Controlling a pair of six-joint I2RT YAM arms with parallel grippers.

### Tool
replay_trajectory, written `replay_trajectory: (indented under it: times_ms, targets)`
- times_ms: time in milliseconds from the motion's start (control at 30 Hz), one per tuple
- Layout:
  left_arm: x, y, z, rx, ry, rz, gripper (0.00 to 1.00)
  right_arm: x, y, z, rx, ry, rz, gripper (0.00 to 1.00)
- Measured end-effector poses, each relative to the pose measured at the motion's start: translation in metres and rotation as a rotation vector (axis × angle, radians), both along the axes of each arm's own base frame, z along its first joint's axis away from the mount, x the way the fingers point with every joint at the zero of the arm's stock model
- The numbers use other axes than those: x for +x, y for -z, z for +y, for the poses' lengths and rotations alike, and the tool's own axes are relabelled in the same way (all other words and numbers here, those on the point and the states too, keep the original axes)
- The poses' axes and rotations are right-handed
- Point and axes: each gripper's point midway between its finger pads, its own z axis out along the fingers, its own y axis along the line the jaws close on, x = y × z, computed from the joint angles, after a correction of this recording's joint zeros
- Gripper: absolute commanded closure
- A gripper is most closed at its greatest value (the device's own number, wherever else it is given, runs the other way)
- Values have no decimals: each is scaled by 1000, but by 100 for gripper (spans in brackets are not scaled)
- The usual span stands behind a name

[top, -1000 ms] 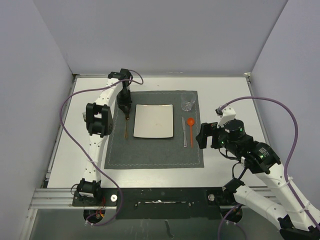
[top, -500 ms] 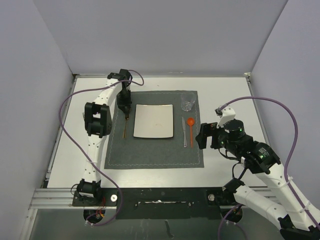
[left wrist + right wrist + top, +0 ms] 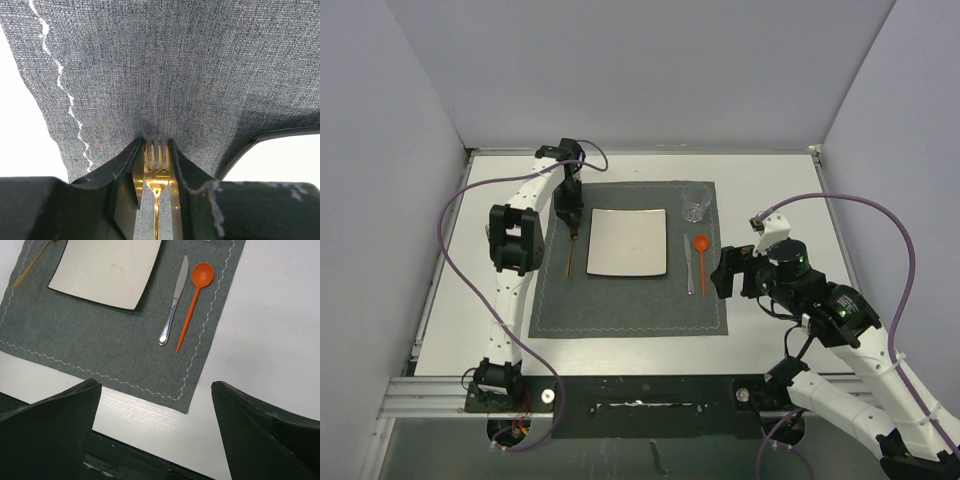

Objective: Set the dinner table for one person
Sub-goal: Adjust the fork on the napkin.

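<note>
Plain matte walls on three sides: back wall (image 3: 640, 70), left wall (image 3: 380, 200), right wall (image 3: 910, 130), all pale lavender-grey. White dinner table (image 3: 780, 180) fills the enclosure, aluminium rail (image 3: 420, 398) at near edge. Light even, diffuse, soft shadows.

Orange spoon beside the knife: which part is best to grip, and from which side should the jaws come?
Probably the thin straight handle of the orange spoon, near its middle, from straight above. It lies flat on the placemat, so nothing can get under it. Close the jaws across the handle; the knife lies close alongside, so open them little.
</note>
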Motion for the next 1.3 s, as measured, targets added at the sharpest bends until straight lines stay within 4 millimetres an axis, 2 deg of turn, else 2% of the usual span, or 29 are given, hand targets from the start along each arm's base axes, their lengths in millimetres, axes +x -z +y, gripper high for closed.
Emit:
replay_trajectory:
  times_ms: [67,167,233,667,1067,1300]
  targets:
    - [0,0,0,4,0,-1,71,0,0,0,0,0,0,2]
    - [0,0,2,11,-1,-1,57,0,0,0,0,0,0,2]
    - [-1,0,4,24,-4,0,54,0,0,0,0,0,0,2]
    - [-3,-1,9,38,-17,-3,53,-1,0,2,2,-10,1,2]
    - [-20,-1,9,38,-47,32,53,0,-3,6,20,-22,-10,2]
    - [-20,-2,9,37,-57,32,50,0,-4,7,24,-28,-11,2]
